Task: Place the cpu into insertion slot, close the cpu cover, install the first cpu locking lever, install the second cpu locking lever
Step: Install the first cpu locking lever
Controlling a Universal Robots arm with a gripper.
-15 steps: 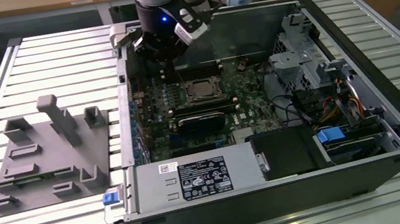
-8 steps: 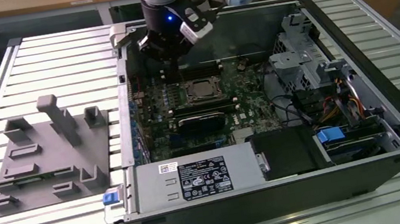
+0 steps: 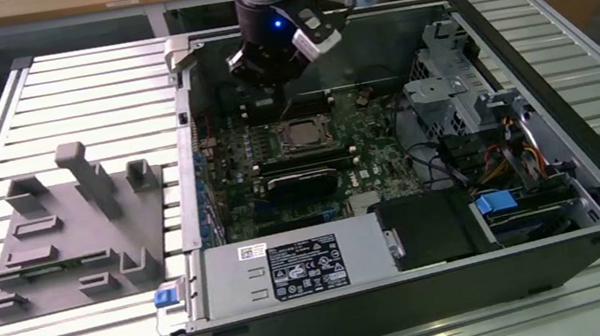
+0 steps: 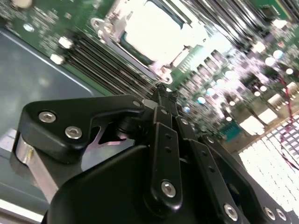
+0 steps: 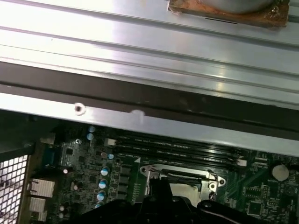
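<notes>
Slatted metal table carries the open case, laid on its side so that I can come down at the board from above. Nearest in the exterior view sits the power supply, clear of my work. Past it lies the green board, and in its middle the slot with the cpu lying flat inside it, so I judge the placing done. The cover appears folded down around the chip, its window leaving the bright metal top bare. I cannot make out how the levers stand.

Just beyond the socket hangs my gripper, low over the board and close to the cover's edge. Its fingers are pressed together with nothing between them, a narrow tip suited to pushing a thin lever, not to carrying. Behind it rises the case's far wall.
</notes>
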